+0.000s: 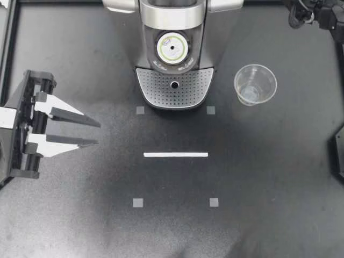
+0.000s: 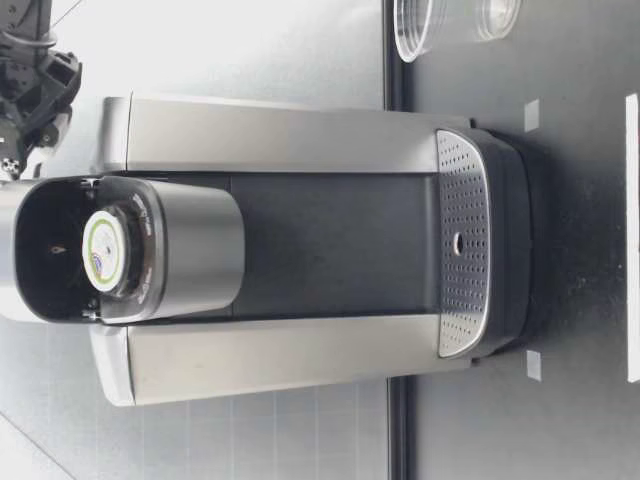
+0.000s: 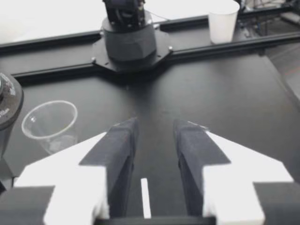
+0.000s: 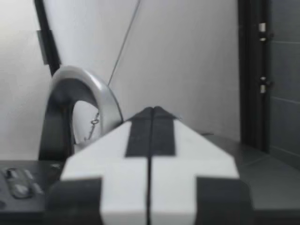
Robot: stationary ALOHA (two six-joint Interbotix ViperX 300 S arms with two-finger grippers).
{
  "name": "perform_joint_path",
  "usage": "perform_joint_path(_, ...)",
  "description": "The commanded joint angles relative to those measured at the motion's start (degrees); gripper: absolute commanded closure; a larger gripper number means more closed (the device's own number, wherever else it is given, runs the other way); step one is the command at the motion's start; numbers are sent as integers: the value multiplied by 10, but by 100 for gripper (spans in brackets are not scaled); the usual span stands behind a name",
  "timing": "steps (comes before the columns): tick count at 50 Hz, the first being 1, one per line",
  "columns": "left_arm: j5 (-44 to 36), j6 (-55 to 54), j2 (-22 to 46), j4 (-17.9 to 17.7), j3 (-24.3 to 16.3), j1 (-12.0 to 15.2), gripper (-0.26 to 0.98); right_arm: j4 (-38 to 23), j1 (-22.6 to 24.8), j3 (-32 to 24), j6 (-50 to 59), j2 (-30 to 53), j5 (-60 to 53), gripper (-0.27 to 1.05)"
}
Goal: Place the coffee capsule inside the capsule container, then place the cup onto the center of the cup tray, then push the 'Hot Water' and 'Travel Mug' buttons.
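Coffee machine [image 1: 172,21] stands at the far middle of the counter [image 1: 269,177], brew head open.
Capsule [image 1: 172,48] sits in the capsule container [image 2: 145,250], foil lid up. The lid has a coloured ring and small print, too small to read. The lettering on the machine's front under the container is also illegible.
Cup [image 1: 255,86]: clear plastic, upright on the counter near the machine on the right arm's side, apart from the perforated cup tray [image 1: 156,88].
Left gripper [image 1: 98,134]: empty, fingers mostly closed with a small gap, well clear of the machine on its other side.
Right gripper [image 4: 151,110]: clenched, fingers pressed together, near the machine's silver handle [image 4: 84,77].
White tape strip [image 1: 176,155] lies in front of the machine.
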Motion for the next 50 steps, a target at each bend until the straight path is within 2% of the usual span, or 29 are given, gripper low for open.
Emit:
perform_joint_path(1,-1,-1,-2,-1,-7,2,41,-4,23,-6,-1,-24,1,79)
perform_joint_path(26,-2,-1,-2,-5,-2,2,41,0,116,69,2,-89,2,79)
perform_joint_path(50,-4,-2,-1,-21,5,2,41,6,153,136,64,-83,7,79)
